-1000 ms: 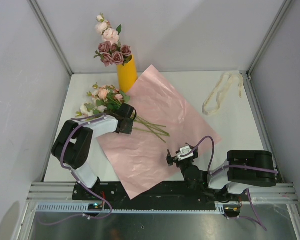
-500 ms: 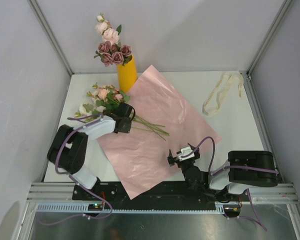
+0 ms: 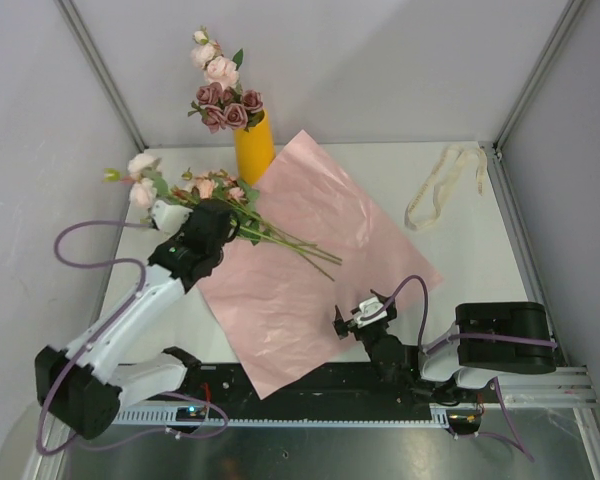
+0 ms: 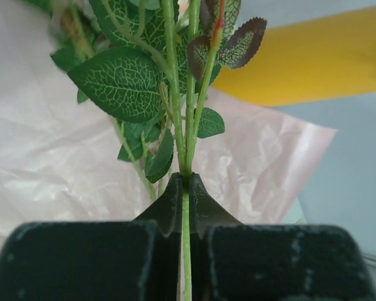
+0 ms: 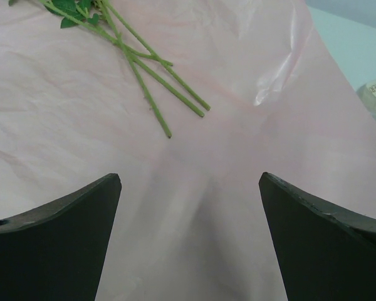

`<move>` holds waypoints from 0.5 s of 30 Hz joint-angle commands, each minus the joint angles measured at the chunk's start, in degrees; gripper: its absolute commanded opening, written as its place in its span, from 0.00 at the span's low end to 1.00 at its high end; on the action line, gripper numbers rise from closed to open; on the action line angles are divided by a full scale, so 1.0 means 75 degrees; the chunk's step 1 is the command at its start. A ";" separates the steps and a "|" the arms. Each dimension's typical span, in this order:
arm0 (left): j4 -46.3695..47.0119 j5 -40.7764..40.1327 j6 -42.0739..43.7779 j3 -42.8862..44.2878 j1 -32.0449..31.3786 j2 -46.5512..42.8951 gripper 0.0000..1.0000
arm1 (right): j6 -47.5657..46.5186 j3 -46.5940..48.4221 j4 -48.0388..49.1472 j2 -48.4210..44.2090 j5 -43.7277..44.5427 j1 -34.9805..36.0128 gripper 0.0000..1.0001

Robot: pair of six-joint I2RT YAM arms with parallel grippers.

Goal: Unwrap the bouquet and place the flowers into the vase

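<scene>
Some flowers sit clamped (by stems) inside the left pincer.

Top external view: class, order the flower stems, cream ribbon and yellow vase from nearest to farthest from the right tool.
From the right tool:
1. flower stems, close by, up-left.
2. cream ribbon, back right.
3. yellow vase, back left.

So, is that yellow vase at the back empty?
No, the vase already holds several pink and mauve roses, which stand up out of its mouth in the top view.
</scene>
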 commanded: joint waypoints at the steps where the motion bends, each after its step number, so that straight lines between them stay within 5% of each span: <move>1: -0.0074 -0.1524 0.1263 0.0088 -0.0073 -0.1118 0.00 | 0.0131 -0.0039 0.1273 -0.0189 -0.0083 0.0076 0.99; 7: -0.0051 -0.1624 0.2019 0.0027 -0.0075 -0.1960 0.00 | 0.0169 -0.0051 0.1274 -0.0220 0.0094 0.0087 0.99; 12: 0.0447 -0.1620 0.4331 0.0557 -0.0077 -0.2058 0.00 | 0.0200 -0.0064 0.1273 -0.0261 0.0144 0.0093 0.99; 15: 0.1752 -0.0567 0.6004 0.0635 -0.0074 -0.2181 0.00 | 0.0230 -0.0048 0.1273 -0.0218 0.0098 0.0090 0.99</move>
